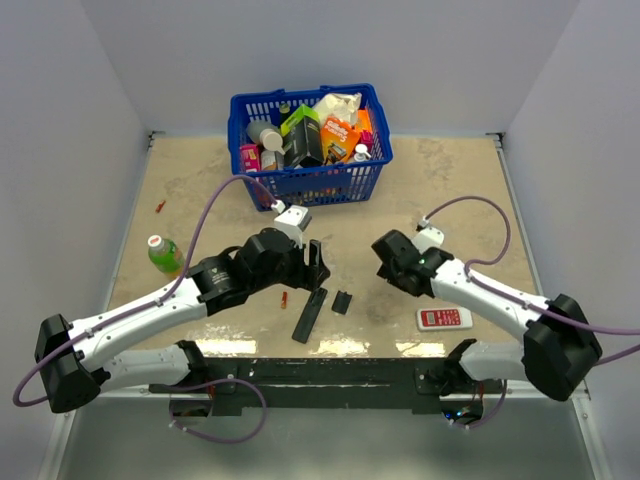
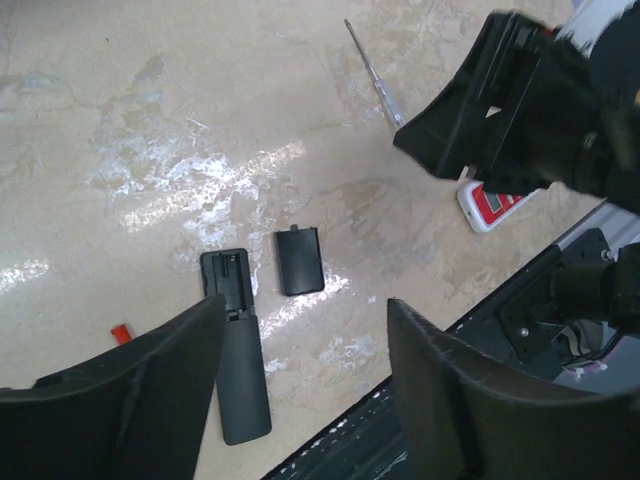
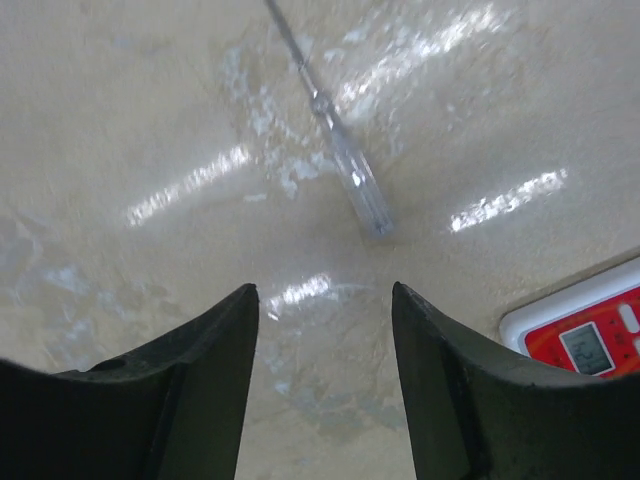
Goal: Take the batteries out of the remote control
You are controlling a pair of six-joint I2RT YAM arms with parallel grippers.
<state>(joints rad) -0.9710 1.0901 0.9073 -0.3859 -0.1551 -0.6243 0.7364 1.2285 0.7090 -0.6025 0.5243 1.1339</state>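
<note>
The black remote control (image 1: 310,315) lies face down near the table's front edge, its battery compartment (image 2: 228,280) uncovered and dark inside. Its black cover plate (image 2: 299,261) lies just to its right. One red battery (image 1: 284,298) rests on the table left of the remote, also seen as the small red cell (image 2: 121,331) beside my left finger. Another small red piece (image 1: 160,207) lies far to the left. My left gripper (image 2: 305,308) hangs open above the remote and cover, holding nothing. My right gripper (image 3: 325,290) is open over bare table, right of the cover.
A blue basket (image 1: 372,165) full of items stands at the back centre. A green bottle (image 1: 165,255) stands at the left. A white and red remote (image 1: 445,318) lies front right. A clear screwdriver (image 3: 340,150) lies ahead of the right fingers.
</note>
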